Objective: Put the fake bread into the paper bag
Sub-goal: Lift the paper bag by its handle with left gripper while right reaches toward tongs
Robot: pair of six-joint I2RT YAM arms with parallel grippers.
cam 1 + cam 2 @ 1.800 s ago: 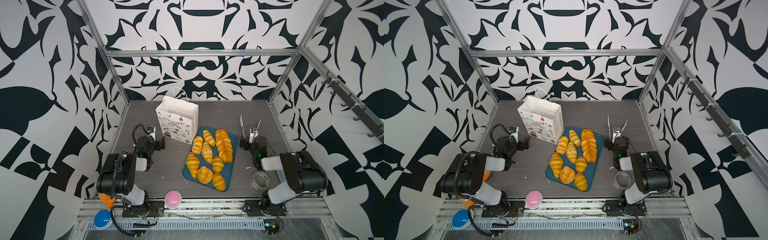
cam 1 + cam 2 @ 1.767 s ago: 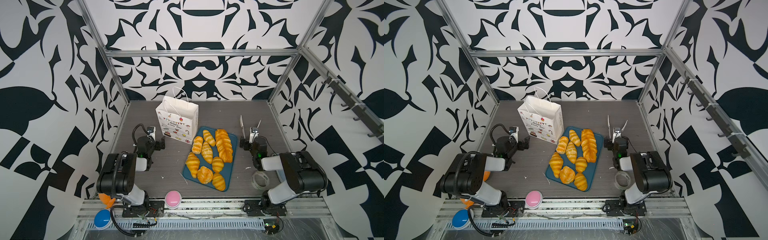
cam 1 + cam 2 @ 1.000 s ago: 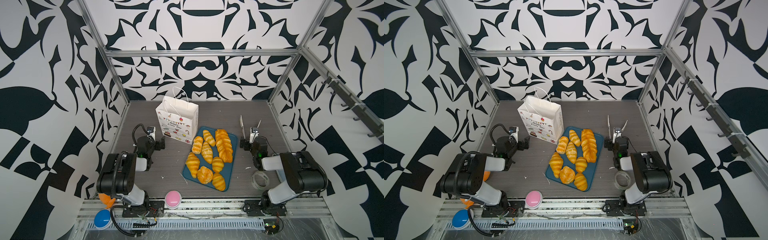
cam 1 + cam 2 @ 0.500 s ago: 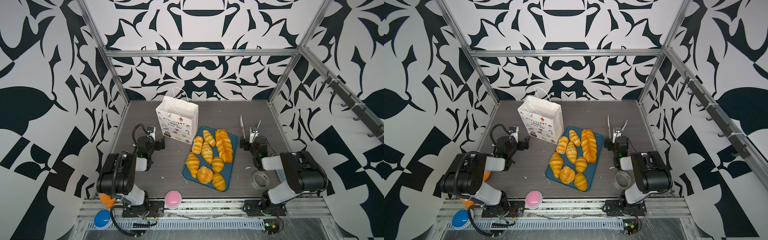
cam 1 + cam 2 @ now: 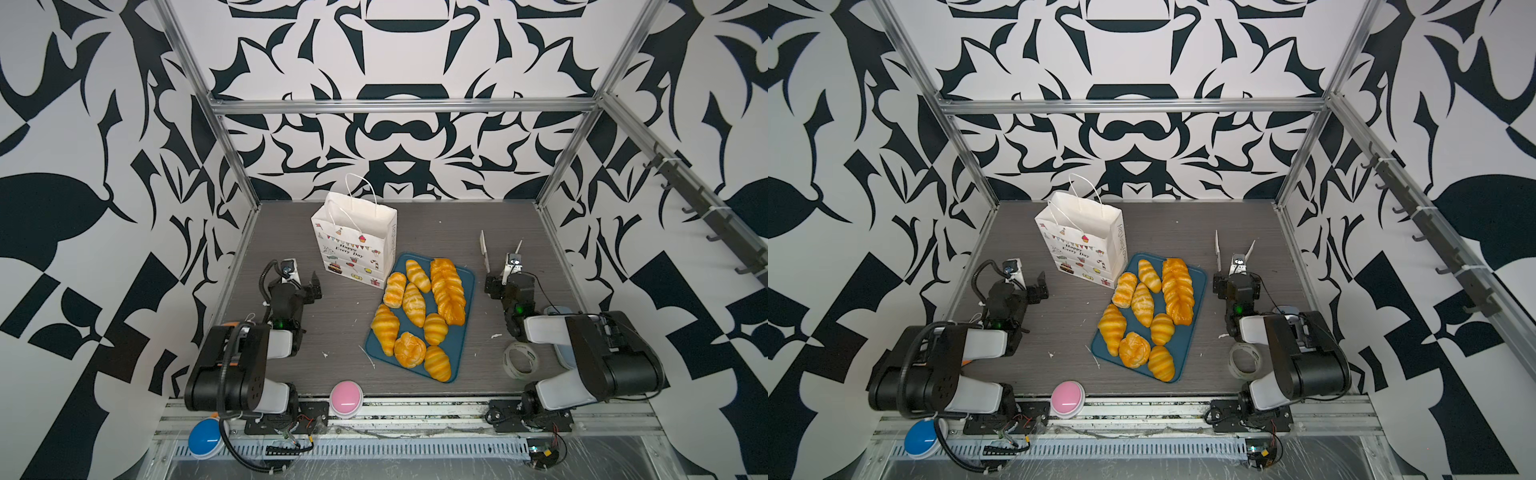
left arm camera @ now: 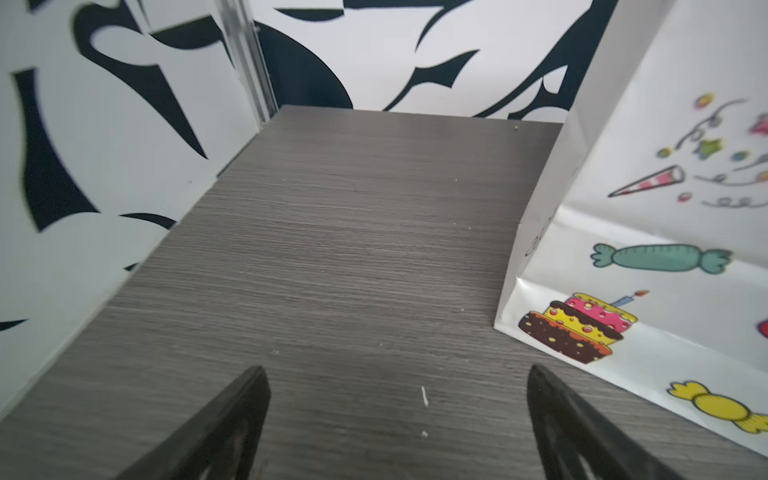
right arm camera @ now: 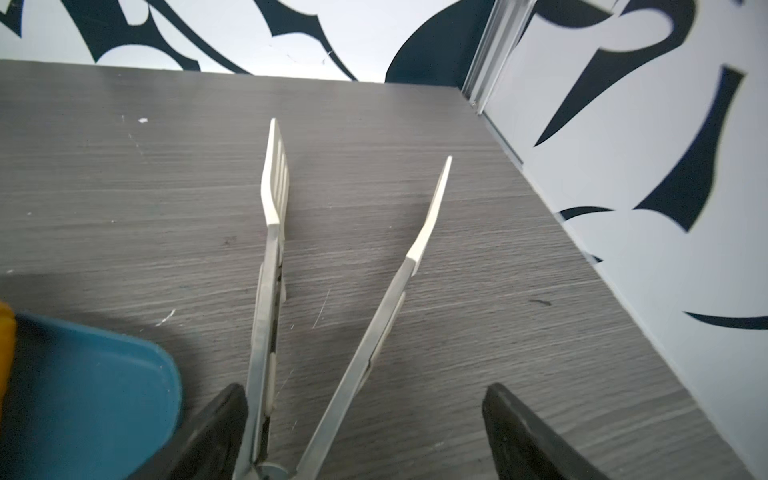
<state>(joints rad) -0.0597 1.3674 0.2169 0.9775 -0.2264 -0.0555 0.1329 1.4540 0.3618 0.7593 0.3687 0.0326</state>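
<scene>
Fake bread [image 5: 446,291] on tray [image 5: 465,328] — tongs [image 7: 270,232] beside

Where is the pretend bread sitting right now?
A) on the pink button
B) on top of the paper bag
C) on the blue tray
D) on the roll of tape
C: all the bread that shows lies on the blue tray, right beside the standing paper bag.
</scene>
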